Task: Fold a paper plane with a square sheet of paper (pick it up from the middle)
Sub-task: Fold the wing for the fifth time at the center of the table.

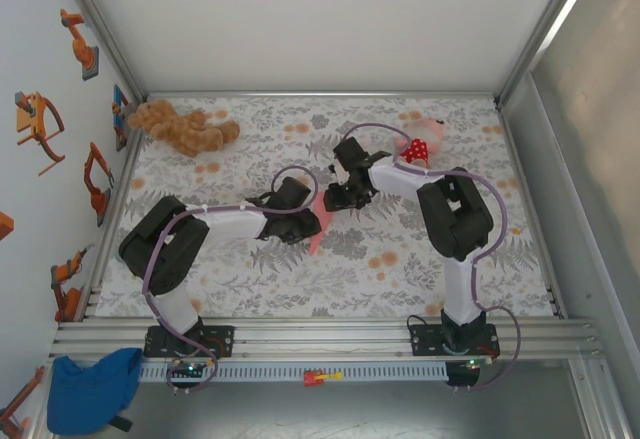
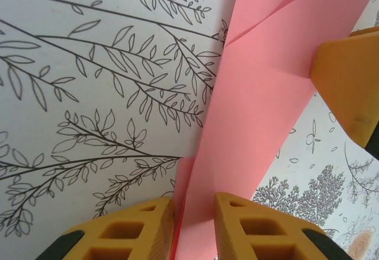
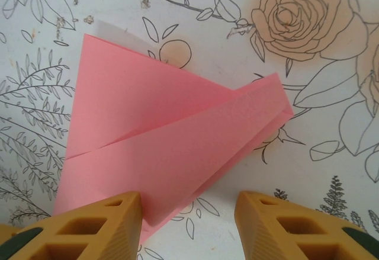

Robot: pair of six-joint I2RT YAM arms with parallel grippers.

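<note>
While left gripper (image 2: 194, 224) is part open at folded paper plane (image 3: 172, 147), right gripper (image 3: 188, 224) agape

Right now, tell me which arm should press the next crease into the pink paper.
Right, probably. The left gripper is part open at the folded paper. The right gripper stands open over the paper's edge, one finger at the paper, free to close or press. A judgement only.

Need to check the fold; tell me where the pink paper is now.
In the top view the folded pink paper lies mid-table on the floral cloth, between the left gripper and the right gripper.
</note>
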